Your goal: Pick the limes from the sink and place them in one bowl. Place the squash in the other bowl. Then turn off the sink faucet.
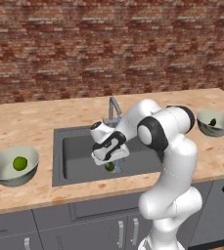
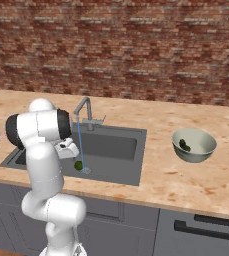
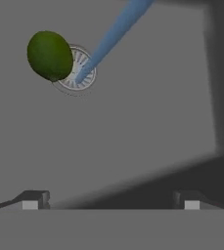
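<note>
Lime (image 3: 50, 55) on sink (image 1: 79, 151) floor beside drain (image 3: 77, 71), beside running water, ahead and left of tool (image 3: 111, 201). Tool fingers wide apart, holding nothing, hovering above basin.

A light wooden counter (image 1: 30, 122) runs below a red brick wall (image 1: 108, 44). Grey cabinet fronts (image 1: 50, 227) hang under the counter, with pale handles (image 1: 121, 233). Farther along below the counter sits a dark bar handle (image 2: 206, 229).
</note>
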Robot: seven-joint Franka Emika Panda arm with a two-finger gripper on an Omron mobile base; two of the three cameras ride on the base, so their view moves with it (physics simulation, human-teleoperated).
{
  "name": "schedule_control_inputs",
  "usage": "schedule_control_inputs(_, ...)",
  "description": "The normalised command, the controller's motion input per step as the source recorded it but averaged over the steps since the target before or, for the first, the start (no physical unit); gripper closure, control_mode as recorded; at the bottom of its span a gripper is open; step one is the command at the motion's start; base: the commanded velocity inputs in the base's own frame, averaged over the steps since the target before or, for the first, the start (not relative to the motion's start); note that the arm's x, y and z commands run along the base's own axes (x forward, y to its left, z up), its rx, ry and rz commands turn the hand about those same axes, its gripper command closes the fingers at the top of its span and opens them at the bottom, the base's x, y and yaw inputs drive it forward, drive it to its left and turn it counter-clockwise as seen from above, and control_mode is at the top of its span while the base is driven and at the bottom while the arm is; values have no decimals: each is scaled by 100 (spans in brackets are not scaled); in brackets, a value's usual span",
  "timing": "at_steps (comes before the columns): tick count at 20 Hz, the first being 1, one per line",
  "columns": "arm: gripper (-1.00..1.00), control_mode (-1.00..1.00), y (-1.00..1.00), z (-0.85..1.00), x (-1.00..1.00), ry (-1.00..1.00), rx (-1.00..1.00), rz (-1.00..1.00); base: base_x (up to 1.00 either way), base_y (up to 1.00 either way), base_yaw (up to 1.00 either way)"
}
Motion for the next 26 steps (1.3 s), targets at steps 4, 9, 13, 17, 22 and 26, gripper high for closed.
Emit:
schedule_control_inputs(4, -100, -100, 0, -19, 19, 0, 0, 0, 0, 0, 0)
schedule_control_inputs(9, -100, -100, 0, -24, 19, 0, 0, 0, 0, 0, 0)
schedule_control_inputs(13, -100, -100, -4, -27, 15, 0, 0, 0, 0, 0, 0)
schedule_control_inputs(17, -100, -100, -6, -28, 17, 0, 0, 0, 0, 0, 0)
schedule_control_inputs(22, -100, -100, -1, -26, 22, 0, 0, 0, 0, 0, 0)
schedule_control_inputs(26, -100, -100, 0, -24, 28, 0, 0, 0, 0, 0, 0)
